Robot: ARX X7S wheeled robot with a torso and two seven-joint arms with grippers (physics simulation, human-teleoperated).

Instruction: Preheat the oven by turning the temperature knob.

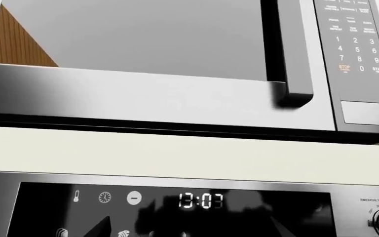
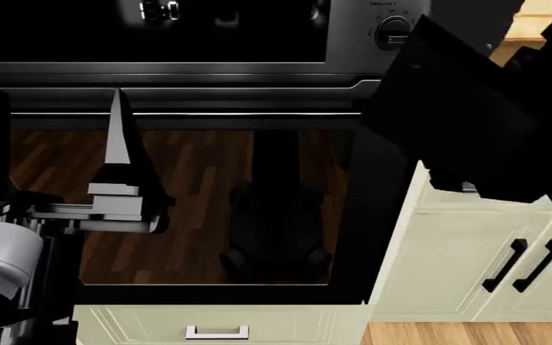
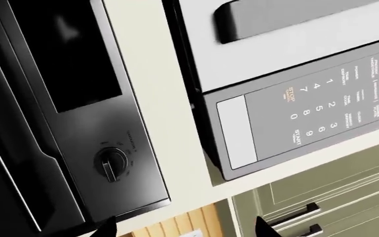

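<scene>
The oven [image 2: 209,180] is filling the head view, its dark glass door reflecting the wood floor under a long bar handle [image 2: 190,113], and the temperature knob [image 2: 392,30] is sitting at about one o'clock on the glossy control panel, to the right of the glowing clock [image 1: 201,201]. The right arm [image 2: 477,129] is reaching up just beside that knob, yet its tool is hiding behind the arm, so I cannot tell whether it is parted or closed. In the right wrist view two dark fingertips [image 3: 107,228] are showing apart, with the knob ahead and untouched. The left tool [image 2: 123,165] is standing with fingers spread, holding nothing. The knob is looking small, rigid and smooth, likely slippery; pinching across its raised ridge should be giving the surest purchase for twisting. A microwave [image 1: 176,59] is sitting above.
</scene>
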